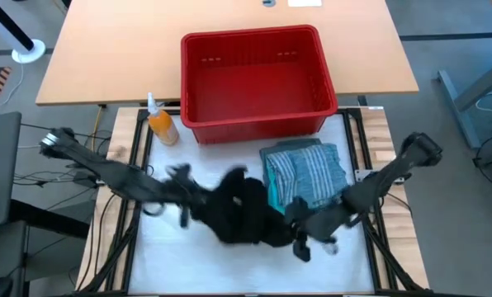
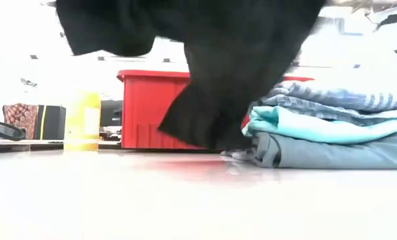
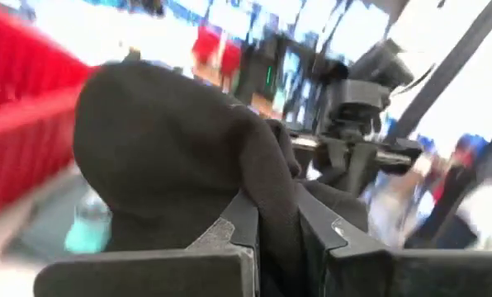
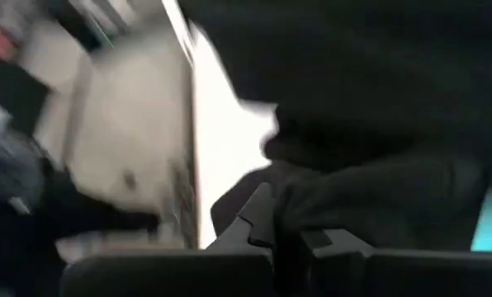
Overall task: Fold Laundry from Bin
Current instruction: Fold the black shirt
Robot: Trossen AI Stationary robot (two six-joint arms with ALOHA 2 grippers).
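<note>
Both end effectors clamped on the black garment point(image 1: 244, 208), which hangs lifted between them above the bench point(image 1: 229, 264). Left end effector point(image 3: 271, 227) pinches a fold of it, fabric bunched just ahead of its fingers. Right end effector point(image 4: 283, 235) pinches the other edge. Folded stack point(image 1: 305, 172) with striped shirt point(image 2: 345, 100) on top, turquoise point(image 2: 318, 127) under it and grey-green point(image 2: 345, 152) lowest, sits just beyond the right end effector. Red bin point(image 1: 254, 78) is farther beyond both; orange bottle point(image 1: 159, 124) is beyond the left one.
</note>
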